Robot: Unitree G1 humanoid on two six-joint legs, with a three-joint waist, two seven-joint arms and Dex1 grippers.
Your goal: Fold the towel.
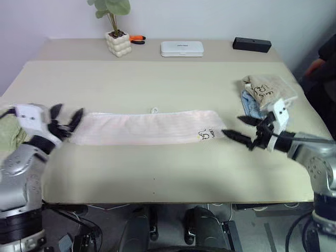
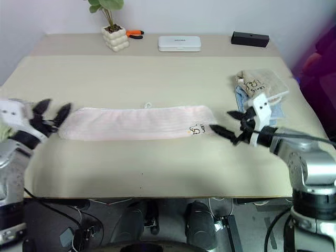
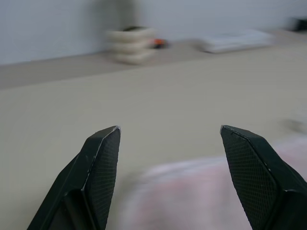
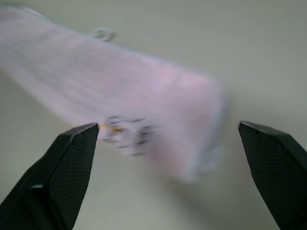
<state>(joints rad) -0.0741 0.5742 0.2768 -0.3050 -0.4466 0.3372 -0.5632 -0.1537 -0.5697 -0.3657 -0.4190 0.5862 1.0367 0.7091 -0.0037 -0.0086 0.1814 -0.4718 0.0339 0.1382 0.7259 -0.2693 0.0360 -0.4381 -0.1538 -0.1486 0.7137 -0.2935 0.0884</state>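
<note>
1. The towel [image 1: 147, 127] lies flat on the counter [image 1: 157, 84] as a long narrow band running from 9 o'clock to 3 o'clock, with its dark print [image 1: 205, 134] near the 3 o'clock end and a small loop [image 1: 154, 110] on its far edge.
2. The left gripper [image 1: 69, 123] sits at the band's 9 o'clock end, its fingers [image 3: 103, 158] spread apart and grasping nothing; the towel's end lies just ahead of them.
3. The right gripper [image 1: 240, 128] sits just off the 3 o'clock end, its fingers [image 4: 72, 158] also spread wide and empty, pointing at the printed corner.
4. Judged from this, the lengthwise fold looks done and the band has been let go. The step in hand seems to be the change to the crosswise fold.
5. The next move probably calls for pinching one short end, both layers together, lifting it a little and carrying it across to the other end so the edges match. The other gripper may need to pin the band so it does not slide.
6. Risks: catching only the top layer, or dragging the band askew.
7. Further out, at 3 o'clock, a stack of folded towels [image 1: 265, 92] lies near the right gripper. At 12 o'clock stand a potted plant [image 1: 116, 37], a white box [image 1: 182, 48] and a black box [image 1: 252, 44].
</note>
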